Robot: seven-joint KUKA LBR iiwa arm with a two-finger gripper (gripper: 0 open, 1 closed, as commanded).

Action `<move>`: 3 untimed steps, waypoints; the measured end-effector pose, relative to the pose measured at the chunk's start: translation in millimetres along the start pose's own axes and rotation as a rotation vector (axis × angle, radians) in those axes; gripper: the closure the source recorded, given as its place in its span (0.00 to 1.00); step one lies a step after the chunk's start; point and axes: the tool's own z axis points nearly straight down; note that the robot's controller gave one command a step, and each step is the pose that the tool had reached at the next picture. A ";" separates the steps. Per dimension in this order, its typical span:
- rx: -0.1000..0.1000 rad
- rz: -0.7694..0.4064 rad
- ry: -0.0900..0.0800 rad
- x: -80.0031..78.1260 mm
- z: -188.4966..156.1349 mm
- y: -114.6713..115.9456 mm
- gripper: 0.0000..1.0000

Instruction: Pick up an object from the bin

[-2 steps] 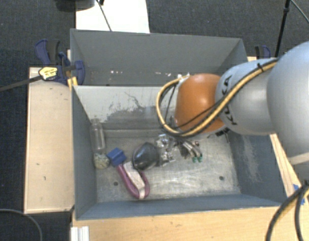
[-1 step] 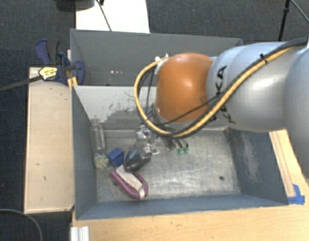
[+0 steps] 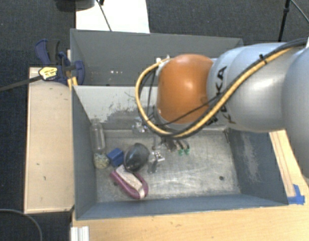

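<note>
My gripper hangs low over the bin floor, left of centre, mostly hidden under the arm's orange cover. Right beside it on the left lies a dark round object, close to or touching the gripper. A small blue block sits just left of the dark object. In front of them lies a purple and white oblong thing. The small green tips just right of the gripper are fittings on the arm.
A clear tube lies along the bin's left wall, with a small beige lump at its foot. The arm and its cables cover the bin's back middle. Bare floor stretches to the right.
</note>
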 end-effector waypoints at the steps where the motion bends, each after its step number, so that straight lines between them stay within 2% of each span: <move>1: 0.001 0.030 0.005 -1.6 83.5 3.2 0.00; 2: 0.000 0.033 -0.002 -3.6 79.4 3.3 1.00; 3: 0.003 -0.426 -0.004 3.5 -68.9 -58.6 1.00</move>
